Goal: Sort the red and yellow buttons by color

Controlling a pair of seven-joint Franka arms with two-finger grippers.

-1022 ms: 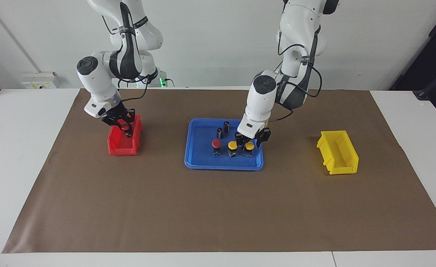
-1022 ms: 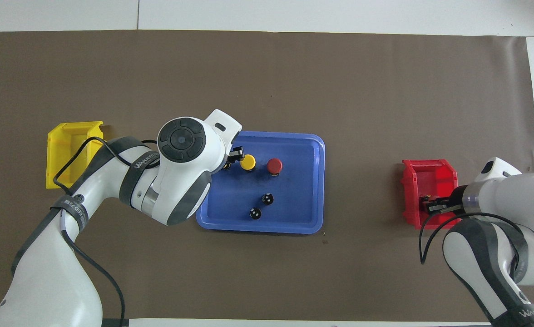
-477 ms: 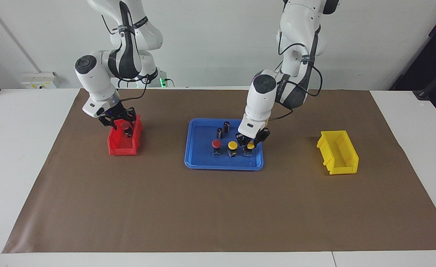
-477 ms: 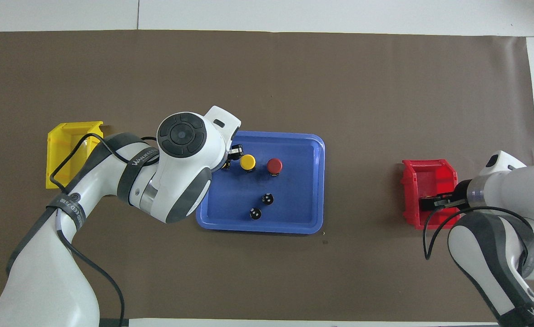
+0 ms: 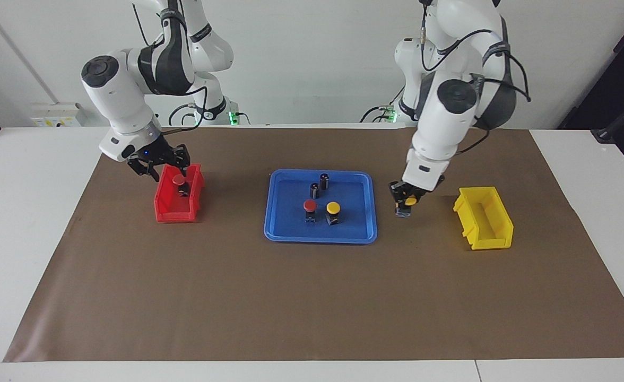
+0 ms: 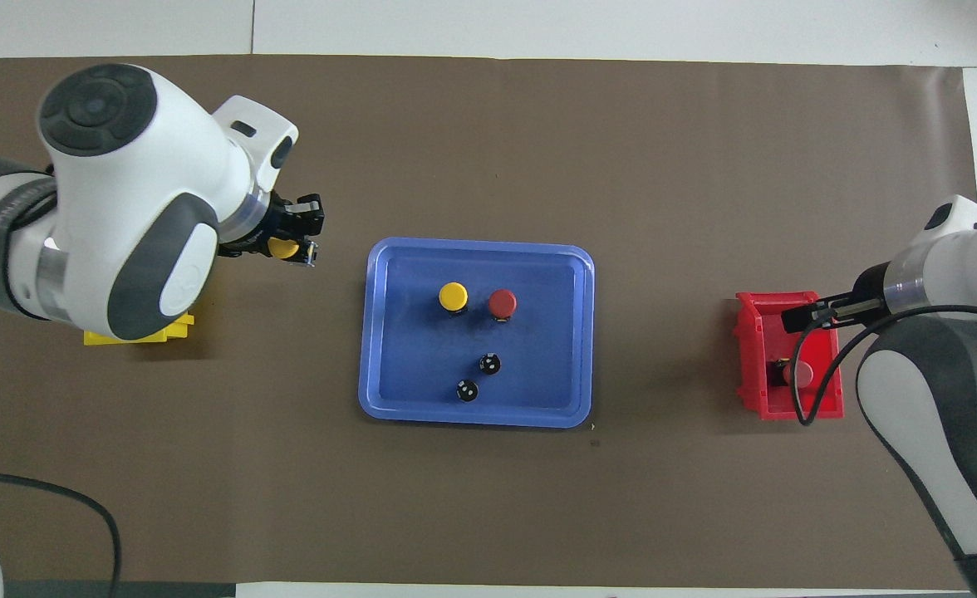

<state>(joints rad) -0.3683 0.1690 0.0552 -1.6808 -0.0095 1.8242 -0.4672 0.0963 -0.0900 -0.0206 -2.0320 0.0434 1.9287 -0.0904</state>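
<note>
My left gripper [image 5: 407, 199] is shut on a yellow button [image 5: 409, 201] and holds it over the mat between the blue tray [image 5: 320, 234] and the yellow bin [image 5: 484, 217]; the gripper [image 6: 296, 241] and button [image 6: 283, 247] also show in the overhead view. One red button [image 5: 310, 205] and one yellow button [image 5: 333, 207] stand side by side in the tray. My right gripper [image 5: 161, 163] is open and empty just above the red bin [image 5: 176, 209]. A red button [image 5: 178, 180] lies inside that bin.
Two dark cylinders without caps [image 5: 324, 180] [image 5: 314, 190] stand in the tray, nearer to the robots than the buttons. In the overhead view my left arm covers most of the yellow bin [image 6: 135, 336]. A brown mat [image 5: 312, 297] covers the table.
My left gripper closed on a yellow button, lifted it out of the tray and carried it toward the yellow bin. My right gripper released the red button into the red bin and rose.
</note>
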